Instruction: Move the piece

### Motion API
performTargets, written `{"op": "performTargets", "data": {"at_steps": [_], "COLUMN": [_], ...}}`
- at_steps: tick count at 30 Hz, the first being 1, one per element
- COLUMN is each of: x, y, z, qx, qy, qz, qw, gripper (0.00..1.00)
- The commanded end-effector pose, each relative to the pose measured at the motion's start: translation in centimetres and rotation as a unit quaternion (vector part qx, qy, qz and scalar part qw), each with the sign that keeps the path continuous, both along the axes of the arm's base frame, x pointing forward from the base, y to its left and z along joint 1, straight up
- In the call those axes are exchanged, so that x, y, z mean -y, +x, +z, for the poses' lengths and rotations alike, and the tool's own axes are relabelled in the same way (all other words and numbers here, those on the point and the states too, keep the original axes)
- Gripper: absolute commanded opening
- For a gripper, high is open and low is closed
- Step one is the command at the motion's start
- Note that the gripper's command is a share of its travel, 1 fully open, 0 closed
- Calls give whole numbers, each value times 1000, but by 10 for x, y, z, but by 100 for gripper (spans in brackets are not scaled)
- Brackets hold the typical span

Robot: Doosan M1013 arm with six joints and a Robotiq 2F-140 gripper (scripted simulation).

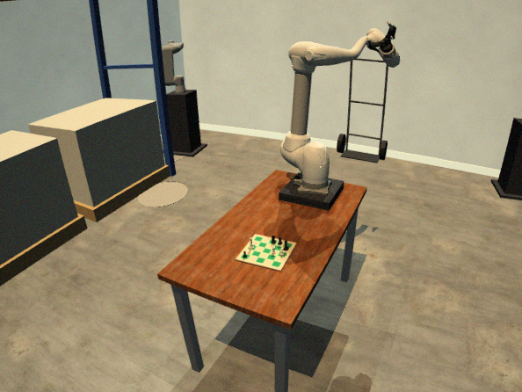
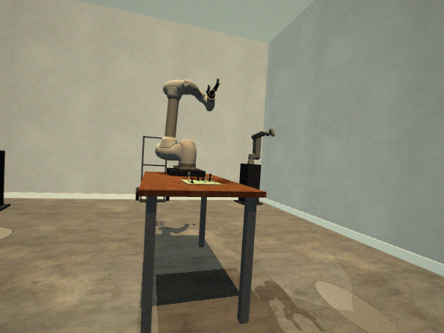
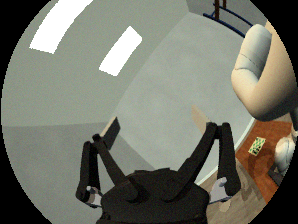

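wooden table (image 1: 228, 281) carries the chessboard (image 1: 246, 258), its c5 piece too small to single out, while the empty gripper (image 1: 390, 32) gapes overhead, so a crowded descent could topple neighbouring pieces.

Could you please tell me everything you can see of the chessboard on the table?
The chessboard is a small, flat, square board with green and cream squares and a pale border. It lies flat on the wooden table, in front of the arm's dark base and apart from it. A few black and light pieces stand upright on it; their squares and the edge lettering are too small to read. The gripper is open, high above, touching nothing.
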State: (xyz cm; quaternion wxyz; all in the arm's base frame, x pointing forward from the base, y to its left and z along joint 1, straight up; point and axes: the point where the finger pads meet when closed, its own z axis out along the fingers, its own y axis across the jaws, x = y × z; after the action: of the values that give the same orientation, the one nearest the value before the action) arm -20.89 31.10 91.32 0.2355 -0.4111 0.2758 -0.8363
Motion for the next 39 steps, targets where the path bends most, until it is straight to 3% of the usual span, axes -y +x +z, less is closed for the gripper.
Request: {"op": "performTargets", "data": {"at_steps": [1,24,28,32,34,39], "x": [0,-12,-40,-91,-91,-161], "y": [0,4,15,41,41,93], "z": [0,-3,-11,-27,-27,-58], "qx": [0,1,2,0,0,-13], "qy": [0,-8,-27,-61,-61,-109], "qz": [0,-5,-17,-38,-38,-69], "qw": [1000,1000,999,997,997,992], "gripper": [100,100,100,100,100,100]}}
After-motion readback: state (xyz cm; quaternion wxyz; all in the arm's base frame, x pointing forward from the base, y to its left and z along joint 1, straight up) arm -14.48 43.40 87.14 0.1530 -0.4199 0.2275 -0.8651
